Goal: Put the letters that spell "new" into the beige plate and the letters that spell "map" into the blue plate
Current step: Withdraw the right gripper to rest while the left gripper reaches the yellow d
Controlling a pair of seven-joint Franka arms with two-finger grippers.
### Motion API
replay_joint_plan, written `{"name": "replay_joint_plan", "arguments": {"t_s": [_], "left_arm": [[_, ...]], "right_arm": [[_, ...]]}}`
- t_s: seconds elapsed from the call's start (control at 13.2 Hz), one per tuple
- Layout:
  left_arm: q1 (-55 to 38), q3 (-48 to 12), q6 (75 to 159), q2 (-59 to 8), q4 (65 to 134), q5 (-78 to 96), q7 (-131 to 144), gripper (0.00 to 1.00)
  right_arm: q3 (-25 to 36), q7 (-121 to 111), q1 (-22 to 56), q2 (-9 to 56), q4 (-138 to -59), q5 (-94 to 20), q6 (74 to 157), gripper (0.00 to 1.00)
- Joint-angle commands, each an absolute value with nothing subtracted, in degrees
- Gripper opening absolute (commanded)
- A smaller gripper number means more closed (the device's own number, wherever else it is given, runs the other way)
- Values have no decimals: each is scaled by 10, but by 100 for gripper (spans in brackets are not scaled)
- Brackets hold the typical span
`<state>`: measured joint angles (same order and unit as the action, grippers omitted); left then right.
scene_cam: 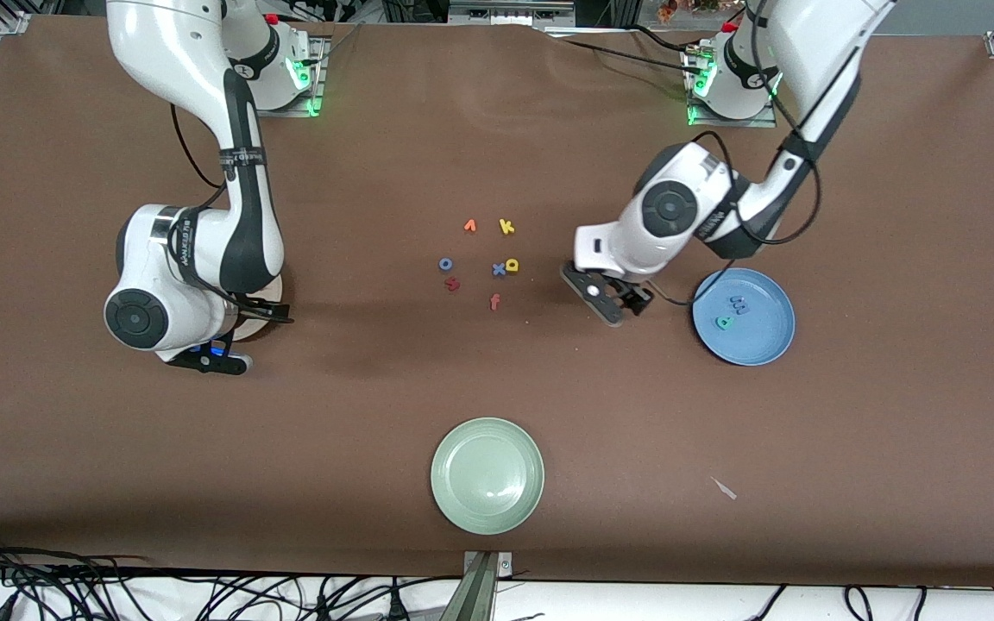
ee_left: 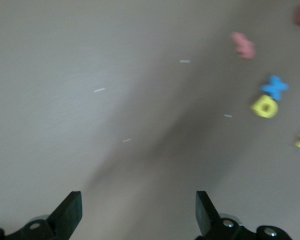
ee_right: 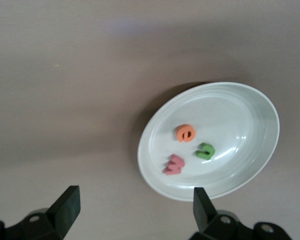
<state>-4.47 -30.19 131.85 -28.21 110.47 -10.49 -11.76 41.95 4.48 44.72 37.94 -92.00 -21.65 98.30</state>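
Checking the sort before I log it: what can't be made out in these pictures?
- Front view: beige plate almost wholly hidden under the right arm; its letters don't show there.
- Front view: letters in the blue plate too small to read.
- Left wrist view: letters blurred; one cut off by the edge.

You had a brown table (scene_cam: 894,172) carrying a blue plate (scene_cam: 769,345), a pale green plate (scene_cam: 462,496), a beige plate (ee_right: 262,107) and loose letters (scene_cam: 499,269) mid-table.
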Motion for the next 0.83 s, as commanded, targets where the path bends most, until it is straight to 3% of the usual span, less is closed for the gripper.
{"name": "replay_joint_plan", "arguments": {"t_s": [0.0, 0.6, 0.68, 0.76], "left_arm": [[-90, -297, 1317, -321, 1059, -102, -189, 100], [-174, -289, 1404, -388, 1045, -141, -180, 100], [-188, -287, 1404, -388, 1046, -150, -158, 99], [-194, -285, 1404, -389, 1046, -174, -146, 98]], "right_arm": [[420, 50, 453, 374, -884, -224, 938, 100], [422, 40, 465, 319, -853, -220, 879, 100], [411, 42, 449, 295, -857, -215, 881, 100], [360, 42, 408, 262, -862, -203, 884, 100]]}}
